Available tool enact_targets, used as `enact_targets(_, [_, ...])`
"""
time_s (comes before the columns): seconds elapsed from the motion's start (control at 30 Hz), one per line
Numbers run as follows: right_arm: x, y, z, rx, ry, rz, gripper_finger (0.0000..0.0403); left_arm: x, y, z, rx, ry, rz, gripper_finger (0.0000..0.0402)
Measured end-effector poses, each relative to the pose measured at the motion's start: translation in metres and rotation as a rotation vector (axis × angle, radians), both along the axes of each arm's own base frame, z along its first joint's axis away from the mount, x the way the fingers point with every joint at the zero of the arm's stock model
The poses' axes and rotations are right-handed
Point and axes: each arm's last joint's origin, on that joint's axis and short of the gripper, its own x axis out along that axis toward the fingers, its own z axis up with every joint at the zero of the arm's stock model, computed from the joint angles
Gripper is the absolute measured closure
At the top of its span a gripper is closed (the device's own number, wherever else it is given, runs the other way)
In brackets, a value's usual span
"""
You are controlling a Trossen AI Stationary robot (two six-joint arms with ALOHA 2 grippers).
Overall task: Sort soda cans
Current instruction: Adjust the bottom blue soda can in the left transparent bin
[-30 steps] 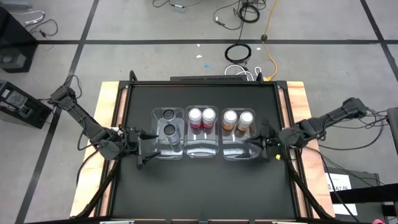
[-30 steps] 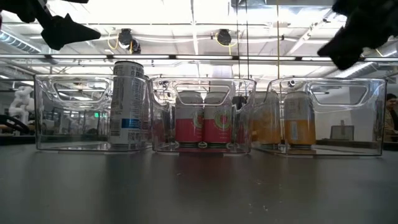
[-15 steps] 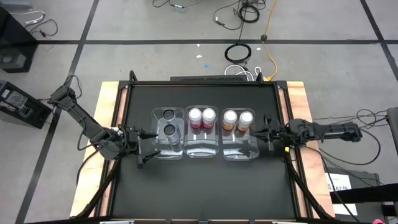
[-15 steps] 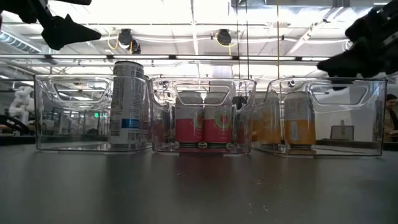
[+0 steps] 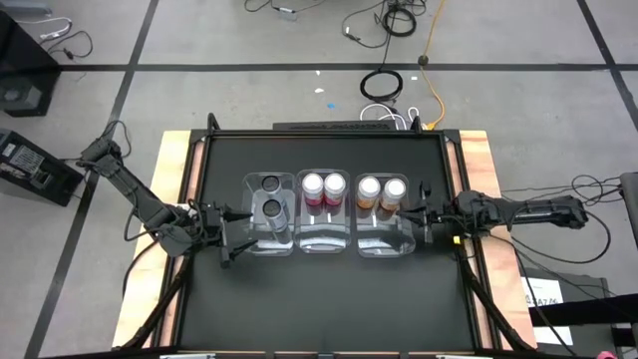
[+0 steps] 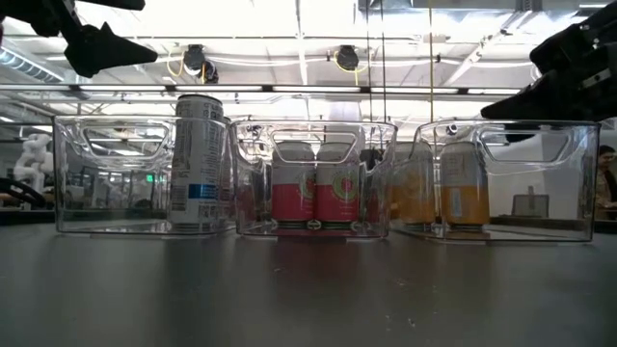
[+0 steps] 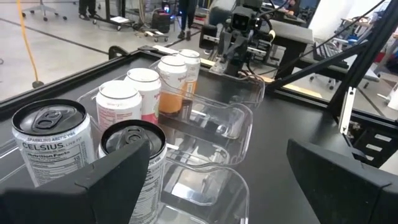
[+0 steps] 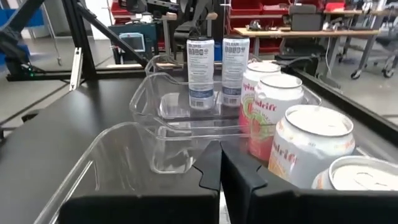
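Black fingers of the left gripper (image 7: 211,174) stand wide apart, empty, level with the tops of the two dark cans (image 7: 93,158), which sit just ahead of them in the left bin (image 5: 270,212). From above, that gripper (image 5: 231,242) hovers at the bin's outer front corner, over the counter (image 5: 319,299). Likely pulled back after a release, since nothing is between the fingers.

Right gripper (image 8: 219,171): fingers pressed together, holding nothing, tips just above the near wall of the right bin (image 5: 383,243). From above it (image 5: 419,212) sits at that bin's outer side, arm stretched low across the counter edge. Orange cans (image 5: 382,189) are right beside it, untouched.

Can positions:
- Two dark cans (image 5: 270,196), one behind the other, left bin.
- Two pink-red cans (image 5: 323,186), side by side at the far end of the middle bin (image 5: 323,234).
- Two orange cans, side by side at the far end of the right bin.

One colour per bin, all six upright, none loose on the counter. Sorting looks complete; both arms appear placed clear of the bins so as not to knock the walls. Low view confirms cans standing square on the bin floors.
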Motion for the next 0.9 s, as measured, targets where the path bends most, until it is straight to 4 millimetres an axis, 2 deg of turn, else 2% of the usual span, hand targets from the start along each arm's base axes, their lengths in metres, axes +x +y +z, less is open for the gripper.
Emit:
enact_targets(0.3, [0.001,0.0,-0.002,0.09,0.018,-0.014,0.0403,0.0,0.0,0.0,-0.001,-0.001,0.0,0.0015])
enact_targets(0.9, [0.001,0.0,-0.002,0.089,0.018,-0.014,0.0403,0.001,0.001,0.012,-0.072,-0.126,0.121,0.0015])
